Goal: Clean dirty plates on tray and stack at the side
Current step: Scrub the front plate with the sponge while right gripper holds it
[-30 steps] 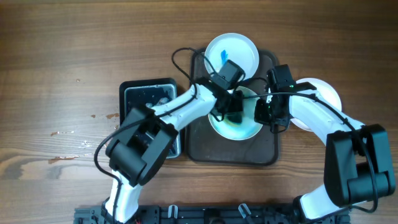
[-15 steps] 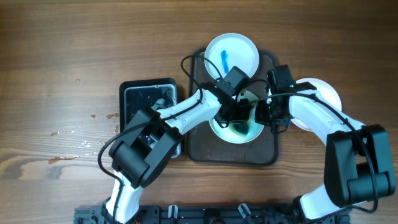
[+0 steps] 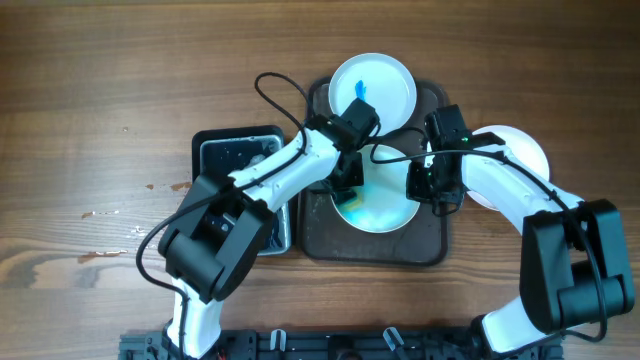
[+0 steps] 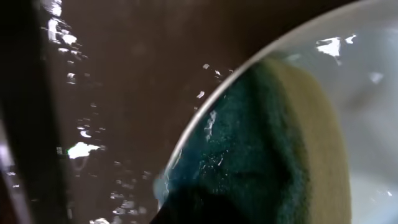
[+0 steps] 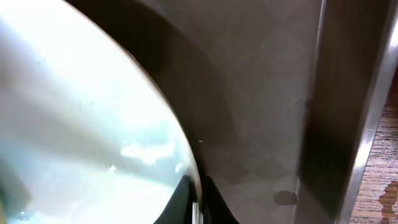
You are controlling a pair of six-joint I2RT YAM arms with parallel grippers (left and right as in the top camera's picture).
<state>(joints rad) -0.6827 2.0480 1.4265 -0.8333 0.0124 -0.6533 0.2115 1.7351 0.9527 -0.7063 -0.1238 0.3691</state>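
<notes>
Overhead: my left gripper (image 3: 346, 178) is at the left rim of the near plate (image 3: 388, 208) on the tray (image 3: 375, 252). Left wrist: looks clamped on the squishy sponge (image 4: 267, 143). Right wrist: right gripper (image 5: 198, 202) pinched onto the plate's rim, which is probably wet, slick and breakable, so edge grip it is

The table (image 3: 100, 80) is warm brown wood with darker grain streaks. The tray (image 3: 330, 240) is dark brown, flecked with bright wet glints. The near plate (image 3: 385, 207) is white under a pale teal wash. The far plate (image 3: 392, 80) is white with one blue streak. The sponge (image 4: 261, 155) is dark green over dull yellow. The side plate (image 3: 530, 148) is plain white.
</notes>
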